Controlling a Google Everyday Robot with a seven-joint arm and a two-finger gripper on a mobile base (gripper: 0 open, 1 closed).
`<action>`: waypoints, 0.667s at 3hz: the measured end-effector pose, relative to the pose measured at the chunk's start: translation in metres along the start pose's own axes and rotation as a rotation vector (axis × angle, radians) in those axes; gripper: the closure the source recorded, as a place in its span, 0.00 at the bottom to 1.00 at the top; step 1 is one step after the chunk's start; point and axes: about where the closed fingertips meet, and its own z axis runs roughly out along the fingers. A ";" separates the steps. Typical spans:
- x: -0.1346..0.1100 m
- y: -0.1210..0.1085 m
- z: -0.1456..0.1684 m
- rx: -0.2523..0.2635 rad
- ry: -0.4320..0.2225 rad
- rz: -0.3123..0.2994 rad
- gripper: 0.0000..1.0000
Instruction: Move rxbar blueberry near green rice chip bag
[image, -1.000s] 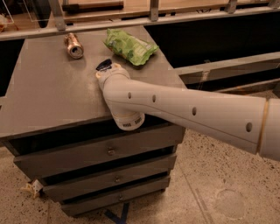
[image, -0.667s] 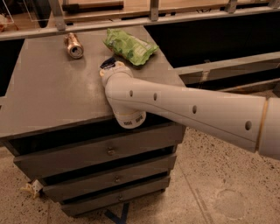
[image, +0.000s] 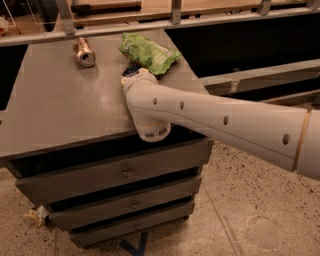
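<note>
Camera view: grey drawer cabinet (image: 60, 105) across the left and centre of the frame, flat top seen from above, three drawer fronts stacked below in the lower left. Speckled floor (image: 240, 215) in the lower right.

White robot arm (image: 225, 125) entering from the right edge, running diagonally up and left over the cabinet's front right corner, ending in a rounded wrist housing (image: 145, 107) at centre frame. Round end cap of the housing overhanging the cabinet's front edge.

Green rice chip bag (image: 150, 52) in the upper centre, lying flat and wrinkled on the rear right part of the cabinet top, just above the wrist housing.

Copper-toned can (image: 84, 52) in the upper left, on its side, open end toward the camera, well apart from the bag.

Gripper (image: 134, 76) at the upper end of the wrist housing, low over the cabinet top, just beside the bag's lower left edge. Almost wholly hidden behind the housing; opening and grasp cannot be told.

Rxbar blueberry (image: 131, 69) showing as a small dark navy patch with pale print right at the gripper, just beside the bag's lower left corner; contact with the bag cannot be told.
</note>
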 end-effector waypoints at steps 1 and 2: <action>-0.001 -0.007 0.002 0.015 0.003 -0.001 0.60; -0.001 -0.010 0.002 0.024 0.004 -0.001 0.36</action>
